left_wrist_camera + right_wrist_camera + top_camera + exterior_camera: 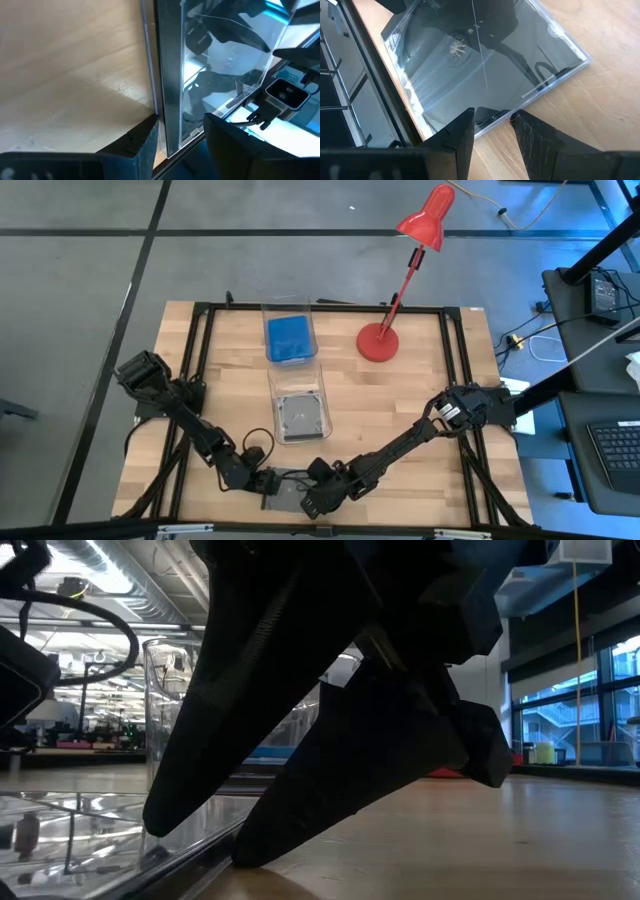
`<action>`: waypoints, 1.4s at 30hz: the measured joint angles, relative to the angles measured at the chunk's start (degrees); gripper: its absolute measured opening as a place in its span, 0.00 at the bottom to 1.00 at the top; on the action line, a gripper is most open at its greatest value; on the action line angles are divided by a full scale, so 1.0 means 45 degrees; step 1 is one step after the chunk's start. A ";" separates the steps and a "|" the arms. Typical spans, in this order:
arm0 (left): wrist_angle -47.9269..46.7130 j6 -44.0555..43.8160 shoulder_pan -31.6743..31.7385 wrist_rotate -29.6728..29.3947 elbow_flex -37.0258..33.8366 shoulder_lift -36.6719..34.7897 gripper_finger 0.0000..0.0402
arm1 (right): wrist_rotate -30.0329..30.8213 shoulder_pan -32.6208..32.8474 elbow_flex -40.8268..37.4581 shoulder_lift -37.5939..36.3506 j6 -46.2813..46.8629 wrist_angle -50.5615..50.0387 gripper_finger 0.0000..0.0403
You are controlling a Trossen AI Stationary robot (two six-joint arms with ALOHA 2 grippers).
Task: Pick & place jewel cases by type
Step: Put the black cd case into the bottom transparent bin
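Surroundings: grey floor around a light wooden counter (pixel 420 410) with a black frame along its edges; a desk with a keyboard (pixel 612 448) stands off the right side.
Clear case: a grey/transparent jewel case (pixel 287 489) lies flat at the counter's near edge, about midway along it, between the two grippers.
Left gripper (pixel 262 479): at the clear case's left edge; in the left wrist view its fingers (pixel 142 147) straddle that edge, one on either side, whether they press it cannot be told.
Right gripper (pixel 318 495): at the case's right edge; in the right wrist view its fingers (pixel 462 132) stand part open with the case's edge between them.
Bins: two clear bins in a row at the counter's middle; the far bin (pixel 290 330) holds a blue jewel case (pixel 289 339), the near bin (pixel 298 402) holds a grey case (pixel 301 416) with a disc.
Lamp: a red desk lamp (pixel 382 340) stands right of the far bin, well apart from the grippers.
Obstruction: in the low view the dark arms fill most of the frame, hiding the counter behind them.
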 joint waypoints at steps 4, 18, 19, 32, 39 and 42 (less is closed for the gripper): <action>-0.0010 0.0289 -0.0119 -0.0502 -0.0005 0.0025 0.38 | 0.0035 -0.0005 0.0000 0.0000 -0.0003 0.0002 0.36; 0.0042 0.1395 -0.0123 -0.0540 -0.0067 0.0054 0.14 | 0.0207 -0.0001 0.0000 0.0000 0.0001 0.0017 0.36; 0.0079 0.1480 -0.0123 -0.0531 -0.0073 0.0054 0.12 | 0.0207 -0.0003 0.0000 0.0000 0.0002 0.0017 0.36; 0.0238 0.1641 -0.0114 -0.0068 -0.0097 0.0059 0.02 | 0.0380 0.0001 0.0005 0.0006 -0.0760 0.0027 0.36; 0.0400 0.1773 -0.0114 -0.0048 -0.0097 -0.0001 0.01 | 0.0086 0.0019 0.0008 0.0000 -0.1338 -0.0014 0.36; 0.0356 0.1960 -0.0114 -0.0019 -0.0072 -0.0179 0.01 | 0.0074 0.0019 0.0024 0.0000 -0.1360 -0.0100 0.36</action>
